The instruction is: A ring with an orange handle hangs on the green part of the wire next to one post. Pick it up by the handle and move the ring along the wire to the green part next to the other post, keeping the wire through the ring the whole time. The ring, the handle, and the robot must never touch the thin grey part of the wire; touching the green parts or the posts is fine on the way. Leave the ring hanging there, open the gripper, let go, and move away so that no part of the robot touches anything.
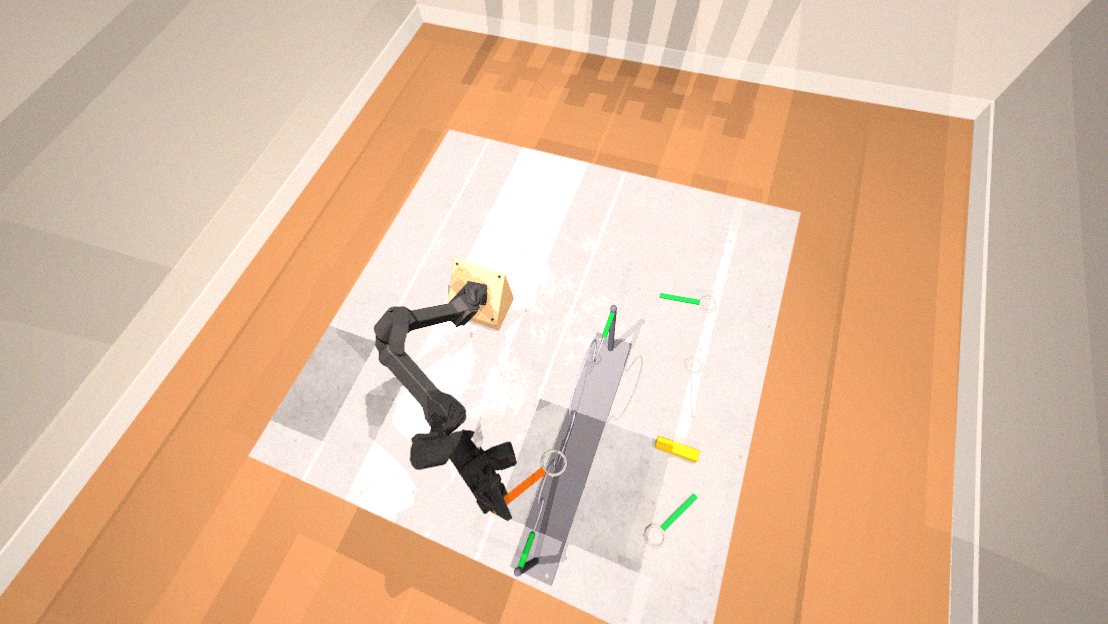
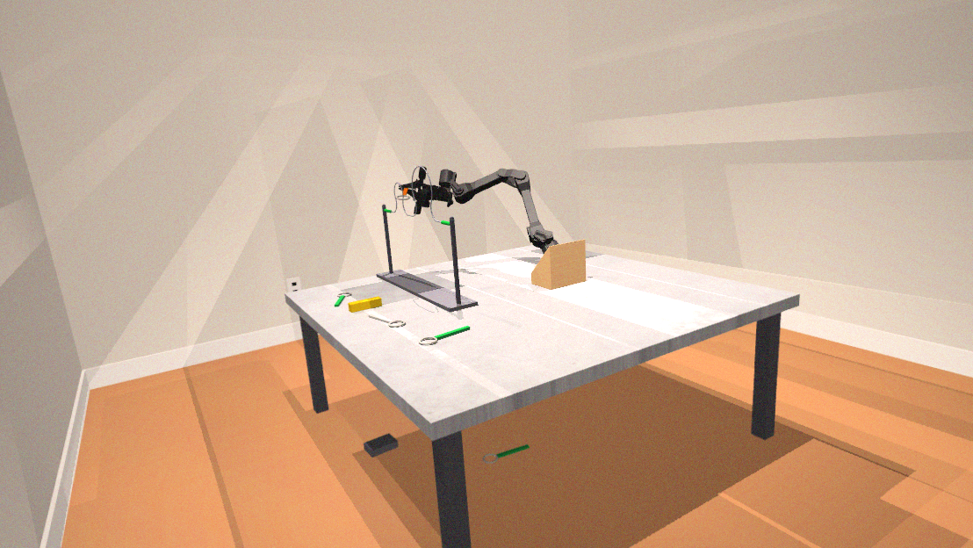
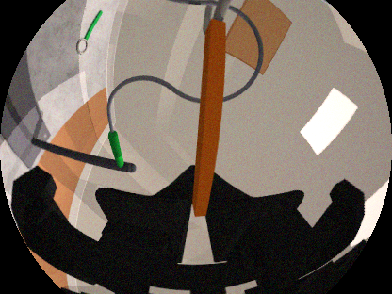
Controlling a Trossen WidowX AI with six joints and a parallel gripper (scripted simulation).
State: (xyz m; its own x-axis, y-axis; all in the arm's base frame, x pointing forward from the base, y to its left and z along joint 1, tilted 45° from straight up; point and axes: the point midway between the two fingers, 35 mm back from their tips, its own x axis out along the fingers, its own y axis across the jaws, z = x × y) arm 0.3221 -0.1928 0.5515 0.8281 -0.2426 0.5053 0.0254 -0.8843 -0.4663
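The fingers [image 1: 490, 496] [image 2: 412, 184] are closed on the orange handle [image 1: 525, 486] [image 2: 405, 191] [image 3: 210, 108], gripping it at its end. The handle extends forward from the fingers to the ring [image 1: 541, 462] [image 2: 403, 199], which is located above the bench [image 1: 697, 232] [image 2: 612, 320], between the two posts. In the top view, the ring overlaps the wire [image 1: 573, 418] [image 3: 260, 52]; contact between them cannot be determined. The nearer post [image 1: 527, 566] [image 2: 387, 241] [image 3: 80, 155] and its green part [image 1: 526, 551] [image 2: 387, 211] [image 3: 116, 149] are near the fingers, to their left in the wrist view. The farther post [image 1: 611, 333] [image 2: 454, 265] is well apart from the fingers. A yellow block [image 1: 676, 448] [image 2: 364, 304] lies on the bench, beyond the wire from the fingers.
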